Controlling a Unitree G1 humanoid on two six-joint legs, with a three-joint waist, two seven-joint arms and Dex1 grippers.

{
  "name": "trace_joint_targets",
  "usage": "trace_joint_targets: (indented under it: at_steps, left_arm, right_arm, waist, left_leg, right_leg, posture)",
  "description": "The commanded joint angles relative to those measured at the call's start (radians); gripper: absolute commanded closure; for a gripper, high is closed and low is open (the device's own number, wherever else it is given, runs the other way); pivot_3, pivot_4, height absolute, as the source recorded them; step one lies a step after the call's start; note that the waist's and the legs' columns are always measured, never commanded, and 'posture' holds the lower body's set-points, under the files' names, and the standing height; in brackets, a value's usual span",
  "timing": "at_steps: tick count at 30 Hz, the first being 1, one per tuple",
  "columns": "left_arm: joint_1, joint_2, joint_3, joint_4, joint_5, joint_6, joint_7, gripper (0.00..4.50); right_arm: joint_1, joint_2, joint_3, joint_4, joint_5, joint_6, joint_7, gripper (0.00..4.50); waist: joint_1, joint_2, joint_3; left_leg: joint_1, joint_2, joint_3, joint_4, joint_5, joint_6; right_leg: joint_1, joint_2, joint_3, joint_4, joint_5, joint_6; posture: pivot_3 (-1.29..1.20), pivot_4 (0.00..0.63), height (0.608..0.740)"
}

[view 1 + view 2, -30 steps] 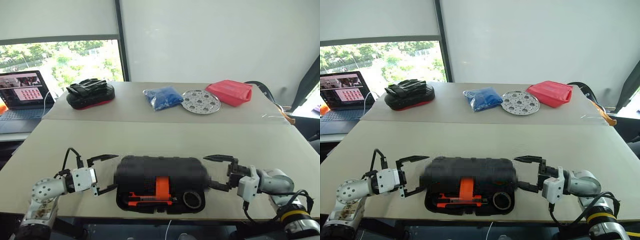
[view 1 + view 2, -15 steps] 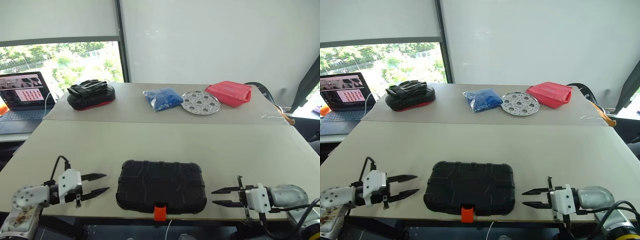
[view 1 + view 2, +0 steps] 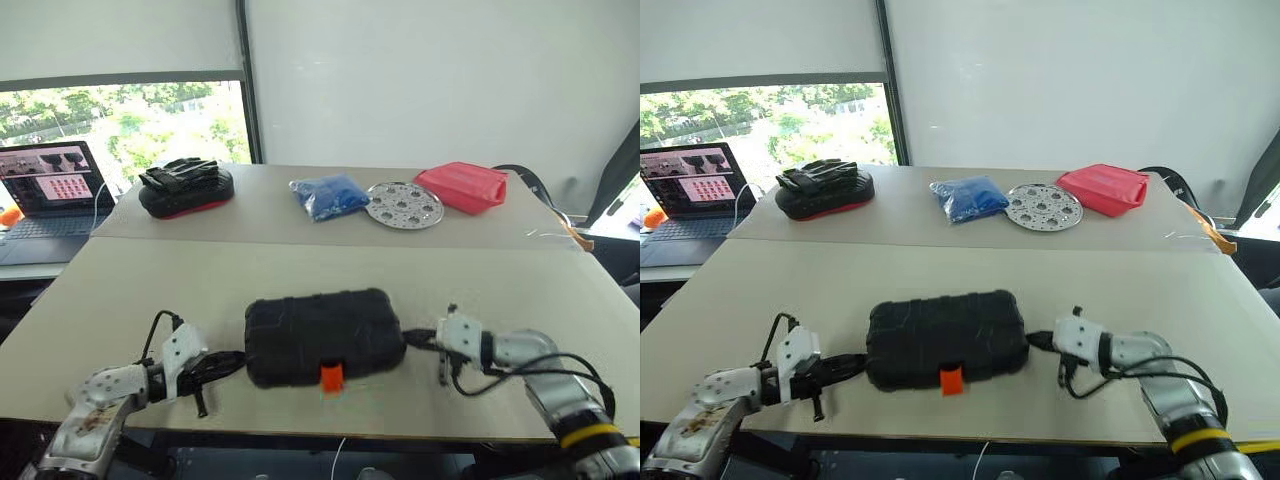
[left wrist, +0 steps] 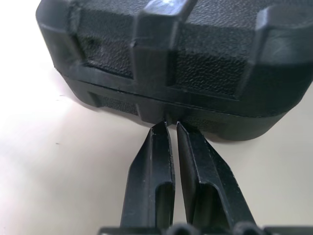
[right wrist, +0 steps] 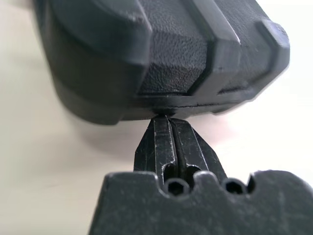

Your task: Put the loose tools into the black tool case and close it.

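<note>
The left gripper (image 3: 232, 362) lies at about 9 o'clock of the case (image 3: 322, 336), its fingers (image 4: 155, 161) almost pressed together, holding nothing, tips set against the seam of the case's end wall. The case sits shut on the near table (image 3: 300, 270), lid down, orange latch (image 3: 332, 378) hanging at its 6 o'clock edge over the front face. At 3 o'clock the right gripper (image 3: 412, 337) meets the opposite end the same way, fingers (image 5: 168, 139) squeezed fully together, tips on the seam. With a closed tip on each end, the two arms look set to brace or nudge the case between them, perhaps to square it or slide it; the latch may not yet be snapped home, though that cannot be told.

A second ago the case stood half open, an orange tool and the tape roll showing in the lower half, and both grippers were spread wide at the lid's ends. Half a second ago the lid was down and the grippers were well clear of the case, fingers narrowing. Now they have shut and moved in to touch it, and the case lies a little further from the table's front edge.
</note>
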Motion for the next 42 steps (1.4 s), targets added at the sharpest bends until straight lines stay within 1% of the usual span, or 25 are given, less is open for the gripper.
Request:
trace_joint_targets:
  at_steps: [1,3,6,10,12,13,15,16,17,18,20,22,24,29,32,35,38,42]
  left_arm:
    - [-0.055,-0.028,-0.030,-0.092,0.002,0.037,0.044,4.16]
    - [-0.040,-0.017,-0.024,-0.116,-0.006,0.056,0.036,4.16]
    - [0.002,0.002,-0.004,-0.160,-0.022,0.071,0.020,4.16]
    - [0.042,0.026,0.043,-0.202,-0.057,0.091,0.016,4.16]
    - [0.053,0.055,0.085,-0.228,-0.127,0.134,-0.025,4.16]
    - [0.055,0.088,0.102,-0.247,-0.178,0.196,-0.055,4.16]
    - [0.049,0.152,0.116,-0.287,-0.279,0.305,-0.125,4.16]
    - [0.028,0.179,0.113,-0.301,-0.320,0.359,-0.146,4.16]
    - [0.004,0.194,0.109,-0.310,-0.352,0.400,-0.155,4.16]
    - [-0.053,0.194,0.095,-0.309,-0.380,0.443,-0.150,4.16]
    - [-0.192,0.159,0.049,-0.289,-0.401,0.492,-0.131,4.16]
    - [-0.314,0.106,-0.006,-0.244,-0.370,0.518,-0.093,4.16]
    - [-0.421,0.049,-0.080,-0.167,-0.276,0.494,-0.055,4.16]
    - [-0.593,-0.072,-0.225,0.075,-0.069,0.351,-0.032,4.16]
    - [-0.643,-0.115,-0.278,0.186,0.020,0.268,-0.038,4.16]
    - [-0.664,-0.148,-0.311,0.260,0.079,0.220,-0.047,4.16]
    - [-0.672,-0.162,-0.324,0.306,0.129,0.192,-0.038,4.16]
    - [-0.665,-0.173,-0.328,0.331,0.171,0.205,-0.012,4.16]
  right_arm:
    - [-0.119,0.055,0.013,-0.009,-0.069,0.130,-0.075,4.50]
    - [-0.161,0.071,0.011,0.022,-0.103,0.197,-0.105,4.50]
    - [-0.200,0.065,0.008,0.053,-0.146,0.248,-0.125,4.50]
    - [-0.172,0.023,-0.029,0.017,-0.141,0.259,-0.108,4.50]
    - [-0.112,-0.017,-0.063,-0.045,-0.106,0.256,-0.075,4.50]
    - [-0.070,-0.041,-0.088,-0.088,-0.072,0.245,-0.047,4.50]
    - [0.017,-0.071,-0.140,-0.196,0.037,0.273,0.029,4.50]
    - [0.071,-0.090,-0.160,-0.269,0.105,0.322,0.078,4.50]
    - [0.115,-0.106,-0.171,-0.325,0.146,0.353,0.111,4.50]
    - [0.176,-0.124,-0.181,-0.399,0.184,0.378,0.139,4.50]
    - [0.285,-0.138,-0.187,-0.526,0.217,0.416,0.141,4.50]
    - [0.343,-0.127,-0.175,-0.615,0.229,0.448,0.120,4.50]
    - [0.366,-0.099,-0.147,-0.678,0.232,0.483,0.089,4.50]
    - [0.315,-0.003,-0.046,-0.705,0.175,0.518,0.020,4.50]
    - [0.266,0.028,-0.004,-0.684,0.143,0.523,0.003,4.50]
    - [0.221,0.051,0.024,-0.662,0.129,0.524,0.000,4.50]
    - [0.183,0.067,0.042,-0.638,0.119,0.527,-0.002,4.50]
    - [0.147,0.090,0.062,-0.593,0.101,0.518,-0.009,4.50]
  waist:
    - [0.000,0.000,0.000]
    - [-0.002,0.000,0.000]
    - [-0.002,0.000,0.000]
    - [0.003,0.000,0.000]
    - [0.011,0.000,0.000]
    - [0.015,0.000,0.000]
    - [0.022,0.000,0.000]
    - [0.022,0.000,0.000]
    - [0.021,0.001,0.000]
    - [0.021,0.001,0.000]
    - [0.026,0.001,0.000]
    - [0.025,0.000,0.000]
    - [0.017,0.000,0.000]
    - [-0.002,-0.001,0.000]
    - [-0.005,-0.001,0.000]
    - [-0.002,-0.001,0.000]
    - [0.005,-0.001,-0.001]
    - [0.012,0.000,-0.001]
  left_leg:
    - [-0.001,0.000,0.000,0.000,0.000,0.000]
    - [-0.005,0.000,0.000,-0.001,0.000,0.000]
    - [-0.016,0.000,0.000,-0.001,0.000,0.000]
    - [-0.016,0.000,-0.001,-0.002,0.000,0.000]
    - [-0.016,0.000,-0.001,-0.001,0.000,0.000]
    - [-0.016,0.000,-0.001,-0.001,0.000,0.000]
    - [-0.016,0.000,-0.001,-0.001,0.000,0.000]
    - [-0.016,0.000,-0.001,-0.001,0.000,0.000]
    - [-0.015,0.000,-0.001,-0.001,0.000,0.000]
    - [-0.015,0.000,-0.001,-0.001,0.000,0.000]
    - [-0.014,0.000,-0.002,0.000,0.000,0.000]
    - [-0.014,0.000,-0.003,0.003,0.000,0.000]
    - [-0.013,-0.002,-0.003,0.004,0.001,0.000]
    - [-0.008,-0.002,-0.003,0.003,0.001,-0.001]
    - [-0.008,-0.002,-0.003,0.002,0.001,-0.001]
    - [-0.010,-0.001,-0.003,0.002,0.001,0.000]
    - [-0.013,-0.002,-0.003,0.002,0.001,0.000]
    - [-0.013,-0.002,-0.003,0.003,0.001,0.000]
  right_leg:
    - [-0.001,0.000,0.000,0.000,0.000,0.000]
    - [-0.006,0.000,0.000,0.000,0.000,0.000]
    - [-0.018,-0.001,0.000,0.003,0.000,0.000]
    - [-0.018,-0.002,-0.001,0.002,0.000,0.000]
    - [-0.017,-0.003,-0.001,0.001,0.000,0.000]
    - [-0.016,-0.003,-0.001,0.001,0.000,0.000]
    - [-0.016,-0.002,-0.002,0.000,0.000,0.000]
    - [-0.016,-0.002,-0.002,0.000,0.000,0.000]
    - [-0.015,-0.002,-0.002,0.000,0.000,0.000]
    - [-0.015,-0.001,-0.002,0.000,0.000,0.000]
    - [-0.013,-0.001,-0.002,0.001,0.000,0.000]
    - [-0.012,0.000,-0.003,0.002,0.000,0.001]
    - [-0.011,0.000,-0.002,0.002,0.000,0.002]
    - [-0.006,0.003,0.001,0.001,0.000,0.002]
    - [-0.007,0.003,0.001,0.001,0.001,0.002]
    - [-0.008,0.003,0.000,0.000,0.001,0.001]
    - [-0.010,0.003,0.000,0.000,0.001,0.002]
    - [-0.011,0.002,0.000,0.000,0.001,0.002]
  posture:
    - [0.00,0.150,0.740]
    - [0.00,0.150,0.740]
    - [0.00,0.150,0.740]
    - [0.00,0.150,0.740]
    - [0.00,0.150,0.740]
    - [0.00,0.150,0.740]
    - [0.00,0.150,0.740]
    - [0.00,0.150,0.740]
    - [0.00,0.150,0.740]
    - [0.00,0.150,0.740]
    - [0.00,0.150,0.740]
    - [0.00,0.150,0.740]
    - [0.00,0.150,0.740]
    - [0.00,0.150,0.740]
    - [0.00,0.150,0.740]
    - [0.00,0.150,0.740]
    - [0.00,0.150,0.740]
    - [0.00,0.150,0.740]
